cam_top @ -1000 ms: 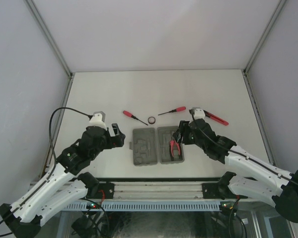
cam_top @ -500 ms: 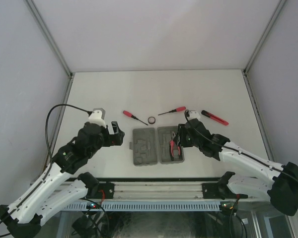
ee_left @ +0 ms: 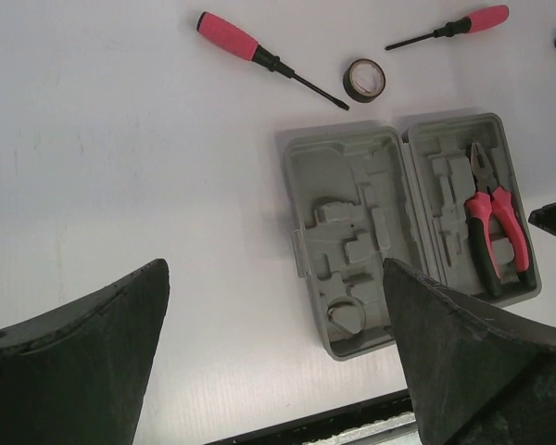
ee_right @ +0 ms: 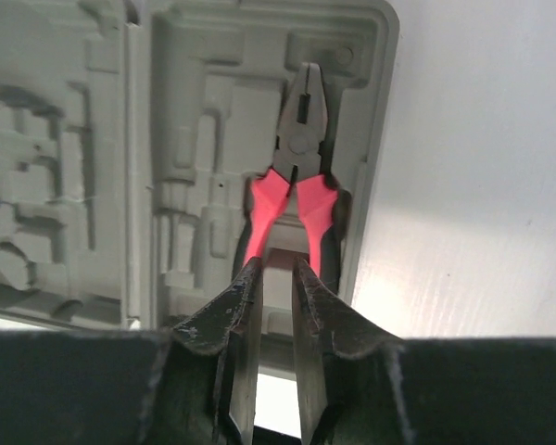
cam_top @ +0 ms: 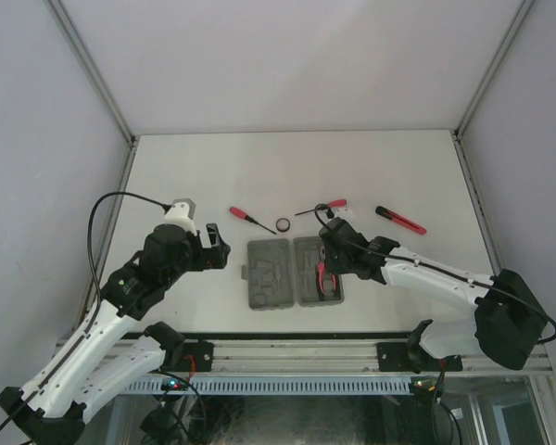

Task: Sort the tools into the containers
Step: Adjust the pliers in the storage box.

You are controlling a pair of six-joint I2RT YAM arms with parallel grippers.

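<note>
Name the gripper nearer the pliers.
Right. The right gripper is at the handles of the pliers in the case; the left gripper sits left of it, well apart.

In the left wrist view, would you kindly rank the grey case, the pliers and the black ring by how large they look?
Grey case, clearly largest; then the pliers lying inside it; the black ring looks smallest.

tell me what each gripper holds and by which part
Nothing is held. The left gripper is wide open and empty. The right gripper, nearly closed on nothing, hovers above the red-handled pliers lying in the grey plastic case.
</note>
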